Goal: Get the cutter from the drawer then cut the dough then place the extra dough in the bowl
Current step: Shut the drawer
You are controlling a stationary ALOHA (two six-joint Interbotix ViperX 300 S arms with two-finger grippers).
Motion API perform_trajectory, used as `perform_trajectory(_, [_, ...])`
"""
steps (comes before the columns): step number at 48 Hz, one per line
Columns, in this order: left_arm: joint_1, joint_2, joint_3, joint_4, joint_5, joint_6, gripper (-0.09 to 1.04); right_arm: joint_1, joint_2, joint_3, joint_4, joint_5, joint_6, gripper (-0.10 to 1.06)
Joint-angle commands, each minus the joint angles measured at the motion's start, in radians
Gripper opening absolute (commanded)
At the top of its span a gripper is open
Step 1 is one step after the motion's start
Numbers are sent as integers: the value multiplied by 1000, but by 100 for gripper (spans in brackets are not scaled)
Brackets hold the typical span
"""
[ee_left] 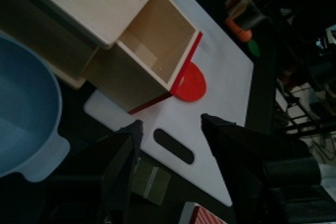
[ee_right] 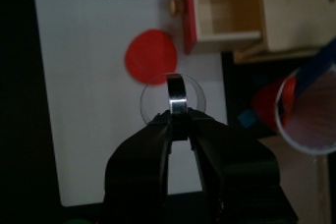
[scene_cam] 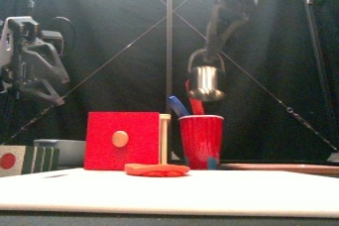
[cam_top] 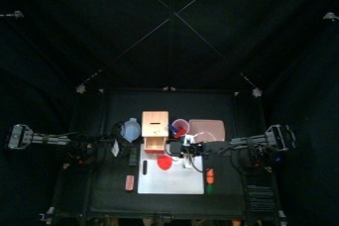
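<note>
My R gripper [ee_right: 175, 110] clamps round metal cutter [ee_right: 175, 90] high over white cutting board [ee_right: 92, 140] near flat red dough disc [ee_right: 152, 56], ready to press; L gripper [ee_left: 171, 126] idle, jaws apart.

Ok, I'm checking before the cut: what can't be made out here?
Inside of the drawer: front view, its red front hides it.
Dough: left wrist view, drawer front covers part.
Bowl: left wrist view, cut off by the edge.
Cutter in the right gripper: top view, too small.

dim overall; light from above; front view hazy; wrist views blurred
</note>
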Motion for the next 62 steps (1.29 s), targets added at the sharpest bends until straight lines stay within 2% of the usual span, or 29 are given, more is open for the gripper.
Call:
perform_trajectory(1, [20,0,-17,0,-8,3,87,-2,-51,80,-23,-80,55,55])
perform_trajectory(7, [43,0,-21,2,-23,5,87,-3,-51,147,-48,-150,101,55])
perform_trajectory(15, [61,0,-21,3,-78,6,87,-26,-37,224,-71,-235,146,55])
perform_trajectory(22, [64,-2,-21,3,-121,8,87,-43,-23,250,-61,-302,147,55])
perform_trajectory(31, [69,0,-20,3,-140,6,87,-52,2,252,-54,-308,147,58])
perform_trajectory(44, [69,0,-18,3,-140,6,87,-61,17,242,-40,-308,147,76])
perform_trajectory(50, [71,0,-20,3,-144,8,87,-60,2,225,-40,-305,146,80])
perform_trajectory(62, [129,0,-91,5,-161,8,87,-54,-66,160,-80,-290,130,80])
